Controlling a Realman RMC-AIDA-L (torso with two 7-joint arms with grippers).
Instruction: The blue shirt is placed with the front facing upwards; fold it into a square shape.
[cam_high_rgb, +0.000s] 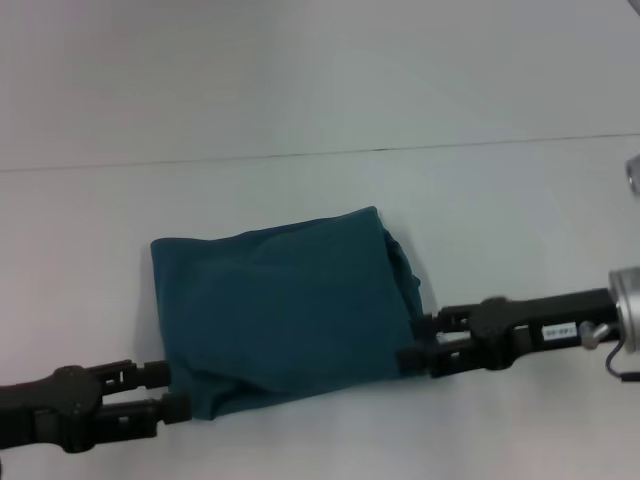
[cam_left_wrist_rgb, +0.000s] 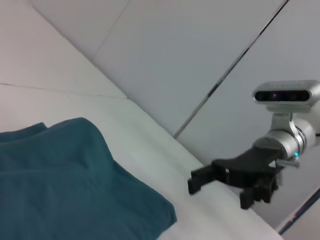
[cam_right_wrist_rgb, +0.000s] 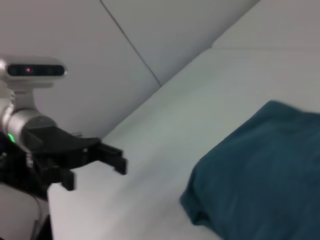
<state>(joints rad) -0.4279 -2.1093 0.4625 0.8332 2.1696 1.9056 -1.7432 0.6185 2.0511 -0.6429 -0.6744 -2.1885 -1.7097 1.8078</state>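
The blue shirt (cam_high_rgb: 280, 310) lies folded into a rough rectangle on the white table, with no lettering showing. My left gripper (cam_high_rgb: 172, 390) is open at the shirt's near left corner, its fingertips well above the cloth edge. At the shirt's right edge, near its front corner, my right gripper (cam_high_rgb: 415, 340) is open too. The left wrist view shows the shirt (cam_left_wrist_rgb: 60, 180) with the right gripper (cam_left_wrist_rgb: 217, 187) beyond it, fingers apart. From the right wrist, the shirt (cam_right_wrist_rgb: 265, 170) lies near and the left gripper (cam_right_wrist_rgb: 95, 170) stands open farther off.
The white table (cam_high_rgb: 300, 80) stretches far behind the shirt, crossed by a thin dark seam (cam_high_rgb: 380, 150). A small metallic object (cam_high_rgb: 633, 172) shows at the right edge of the head view.
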